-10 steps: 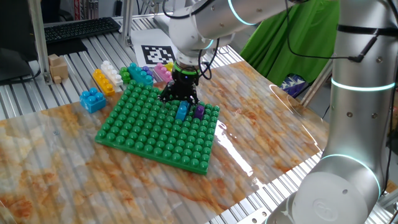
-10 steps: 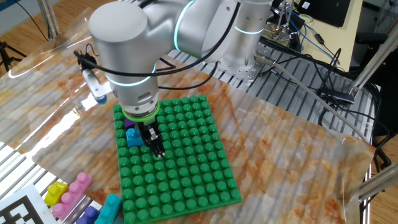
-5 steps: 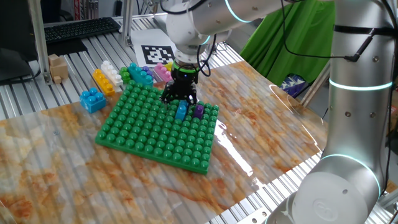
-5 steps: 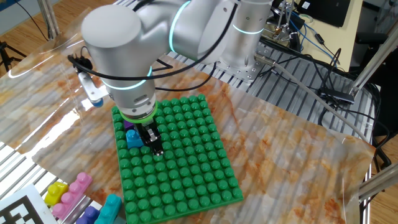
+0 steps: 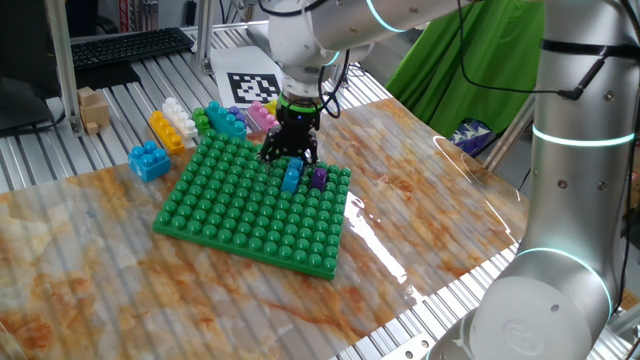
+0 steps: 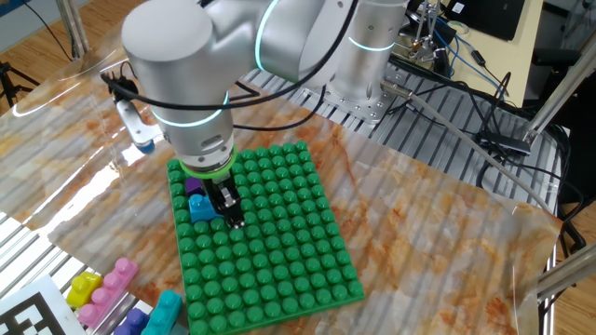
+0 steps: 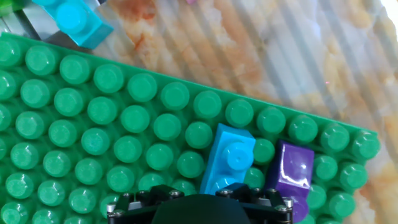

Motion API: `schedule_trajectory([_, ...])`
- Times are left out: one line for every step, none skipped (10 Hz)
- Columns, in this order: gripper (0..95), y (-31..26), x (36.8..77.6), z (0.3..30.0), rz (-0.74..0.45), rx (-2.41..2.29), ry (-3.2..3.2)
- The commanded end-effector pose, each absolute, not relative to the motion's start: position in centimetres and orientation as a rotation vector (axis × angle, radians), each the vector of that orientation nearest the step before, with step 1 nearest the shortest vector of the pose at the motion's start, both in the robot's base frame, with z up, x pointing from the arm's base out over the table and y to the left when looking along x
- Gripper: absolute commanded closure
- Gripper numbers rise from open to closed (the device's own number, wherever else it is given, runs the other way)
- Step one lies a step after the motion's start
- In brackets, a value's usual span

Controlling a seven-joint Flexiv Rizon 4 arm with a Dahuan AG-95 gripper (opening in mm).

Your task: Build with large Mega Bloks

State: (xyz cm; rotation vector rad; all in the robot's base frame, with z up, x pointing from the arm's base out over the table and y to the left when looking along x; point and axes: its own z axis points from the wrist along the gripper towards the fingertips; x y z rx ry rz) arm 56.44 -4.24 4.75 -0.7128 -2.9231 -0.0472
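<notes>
Two Mega Bloks stand side by side on the green studded baseplate (image 5: 230, 210) near its far right corner: a light blue brick (image 5: 291, 178) (image 6: 201, 207) (image 7: 227, 158) and a small purple brick (image 5: 318, 179) (image 6: 195, 186) (image 7: 293, 169). My gripper (image 5: 289, 155) (image 6: 231, 212) hangs just above the plate, right behind the blue brick. Its fingers are spread apart and nothing is between them. In the hand view only the dark underside of the hand shows at the bottom edge, with the blue brick just ahead of it.
Loose bricks lie off the plate's far left side: blue (image 5: 148, 160), yellow (image 5: 168, 130), white (image 5: 180, 112), teal (image 5: 225, 120) (image 6: 166, 307) and pink (image 5: 260, 115) (image 6: 112, 279). A marker board (image 5: 250, 87), a small cardboard box (image 5: 93, 108) and a keyboard (image 5: 130, 45) sit further back.
The hand has risen a little. The blue and purple bricks have stayed put on the plate.
</notes>
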Motion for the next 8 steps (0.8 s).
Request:
schedule_trajectory([19.0,-4.5,56.4,5.2,-0.046,-0.710,-2.922])
schedule_trajectory([19.0,-4.6,56.4,5.5,-0.042,-0.709,-2.924])
schedule_trajectory([19.0,-4.7,56.3,6.2,-0.034,-0.709,-2.926])
schedule_trajectory([19.0,-4.6,56.2,6.8,-0.030,-0.711,-2.926])
schedule_trajectory([19.0,-4.5,56.1,7.4,-0.023,-0.711,-2.926])
schedule_trajectory([19.0,-4.5,55.7,8.1,-0.021,-0.717,-2.925])
schedule_trajectory([19.0,-4.7,55.6,8.3,-0.022,-0.702,-2.928])
schedule_trajectory([19.0,-4.9,55.4,8.6,-0.022,-0.687,-2.932])
